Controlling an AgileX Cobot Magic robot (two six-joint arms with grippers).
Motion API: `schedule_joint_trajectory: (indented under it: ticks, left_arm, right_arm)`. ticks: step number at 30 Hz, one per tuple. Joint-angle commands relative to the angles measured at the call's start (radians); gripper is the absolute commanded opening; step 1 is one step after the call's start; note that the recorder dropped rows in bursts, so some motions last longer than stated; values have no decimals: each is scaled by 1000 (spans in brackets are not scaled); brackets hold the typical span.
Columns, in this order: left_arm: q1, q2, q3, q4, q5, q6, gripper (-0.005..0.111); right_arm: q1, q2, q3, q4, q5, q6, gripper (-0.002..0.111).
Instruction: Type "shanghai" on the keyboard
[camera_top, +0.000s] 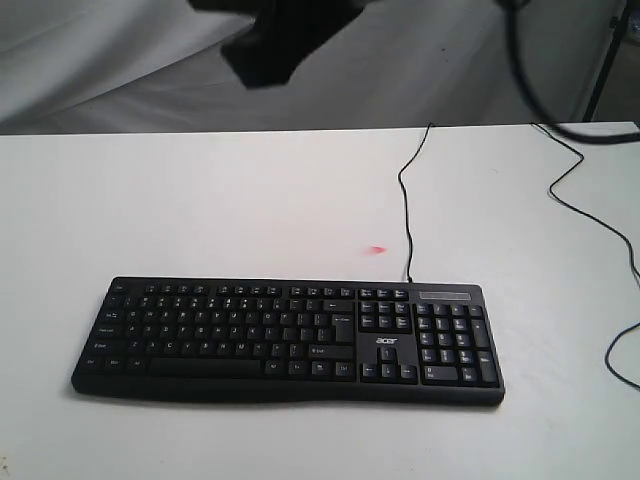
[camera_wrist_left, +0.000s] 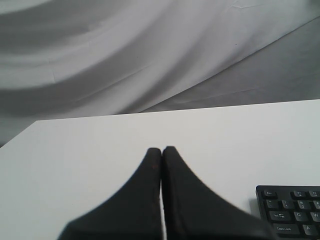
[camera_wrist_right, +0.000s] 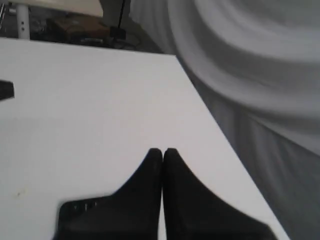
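The black keyboard (camera_top: 290, 340) lies flat at the front of the white table (camera_top: 200, 210), with the acer logo by its arrow keys and its thin cable (camera_top: 405, 200) running to the back edge. In the left wrist view my left gripper (camera_wrist_left: 162, 150) is shut and empty over bare table, with the keyboard's (camera_wrist_left: 292, 212) Esc corner off to one side. My right gripper (camera_wrist_right: 162, 151) is also shut and empty, high above the table. A dark keyboard corner (camera_wrist_right: 77, 210) shows beside its fingers. Neither gripper touches a key.
A blurred dark arm part (camera_top: 275, 40) hangs at the top of the exterior view. A second black cable (camera_top: 590, 210) snakes over the table's right side. A small red spot (camera_top: 376, 250) lies behind the keyboard. Grey cloth (camera_wrist_left: 125, 60) hangs behind the table.
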Motion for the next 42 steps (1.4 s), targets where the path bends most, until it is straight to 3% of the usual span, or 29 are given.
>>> schedule_joint_trajectory:
  ticks: [1, 15, 22, 26, 30, 33, 38, 42]
  left_arm:
    - [-4, 3, 5, -1, -5, -3, 1]
    - [-4, 3, 5, -1, -5, -3, 1]
    - [-4, 3, 5, -1, -5, -3, 1]
    - [-4, 3, 5, -1, -5, -3, 1]
    - [-4, 3, 5, -1, -5, -3, 1]
    - [-4, 3, 5, -1, -5, -3, 1]
    - [-4, 3, 5, -1, -5, -3, 1]
    - [-4, 3, 5, -1, -5, -3, 1]
  right_arm:
    - [-8, -134, 5, 7, 25, 95, 0]
    - [-8, -333, 5, -8, 35, 130, 0]
    - [-8, -430, 5, -183, -38, 164, 0]
    - [-8, -488, 5, -361, -42, 388, 0]
    - [-8, -527, 5, -737, -13, 835, 0]
    - [-8, -527, 5, -952, 44, 1047, 0]
    - [-8, -554, 58, -1065, 59, 1069, 0]
    - [-75, -679, 245, -1089, -140, 1105, 0]
